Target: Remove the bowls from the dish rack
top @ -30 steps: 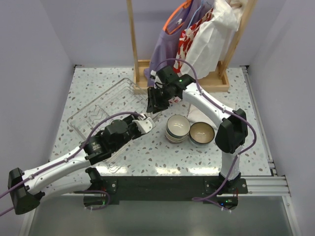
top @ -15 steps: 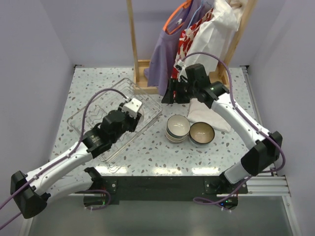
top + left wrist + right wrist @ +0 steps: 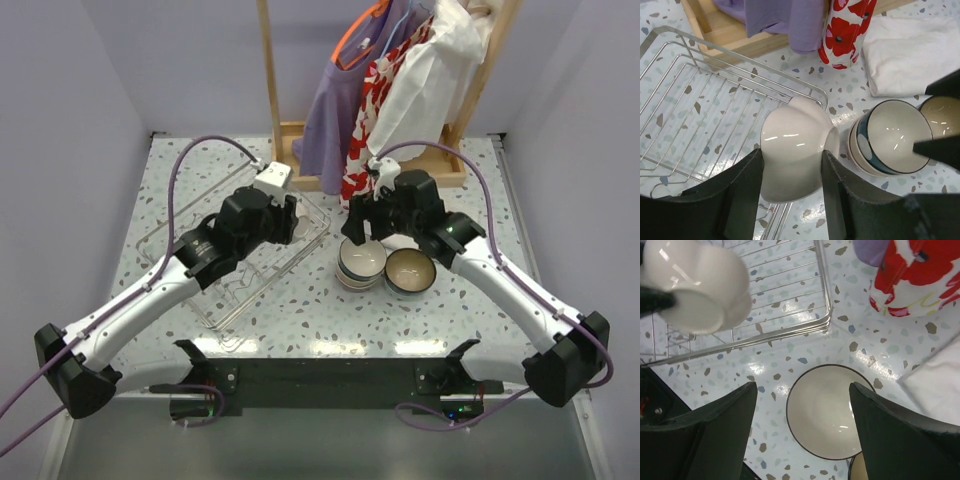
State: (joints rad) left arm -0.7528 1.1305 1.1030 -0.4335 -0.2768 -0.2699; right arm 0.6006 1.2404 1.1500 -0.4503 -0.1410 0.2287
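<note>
Ceramic already sits on the table nearest the arm bases: a stack of bowls (image 3: 360, 262) with a beige bowl (image 3: 409, 271) just beside it. The right gripper (image 3: 366, 228) hovers over the stack, jaws spread and empty. Beyond, the left gripper (image 3: 791, 161) pinches a white bowl (image 3: 795, 130) above the dish rack (image 3: 705, 115) at its right rim. No other bowl shows in the rack, so this is probably the last. Farther back, a folded white cloth (image 3: 900, 55) and the wooden clothes stand (image 3: 270, 90) with its hanging garments crowd the set-down area.
</note>
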